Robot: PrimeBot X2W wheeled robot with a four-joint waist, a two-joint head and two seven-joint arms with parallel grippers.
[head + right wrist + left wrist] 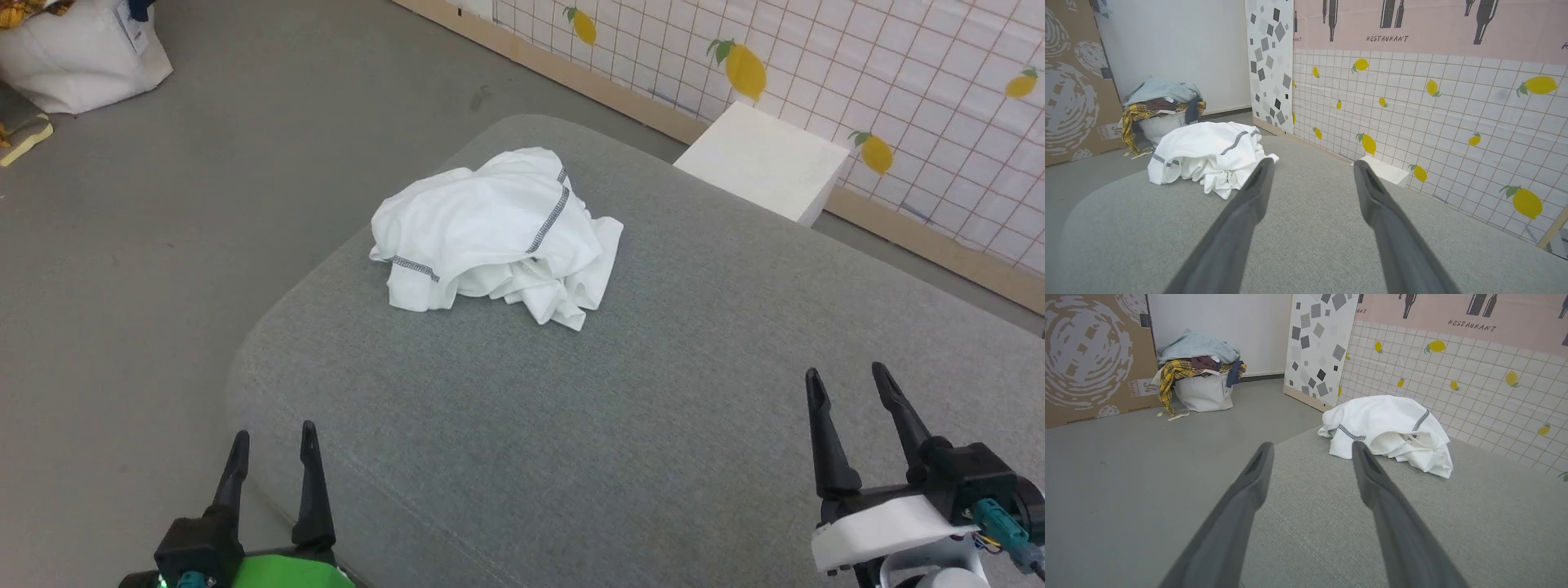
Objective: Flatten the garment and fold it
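The garment (490, 233) lies crumpled in a heap near the far rounded corner of the grey cushion (588, 425), with bare fabric open all around it. Grey floor (204, 204) runs along the left edge. A white box (763, 159) and the lemon-tiled wall (906, 90) stand beyond the far right edge. The left gripper (273, 433) and right gripper (845, 371) hover at the near side. All 4 fingers are spread and empty, well apart from the heap.

Open grey cushion (571, 425) all around crumpled garment (490, 229), white box (759, 159) beyond far edge
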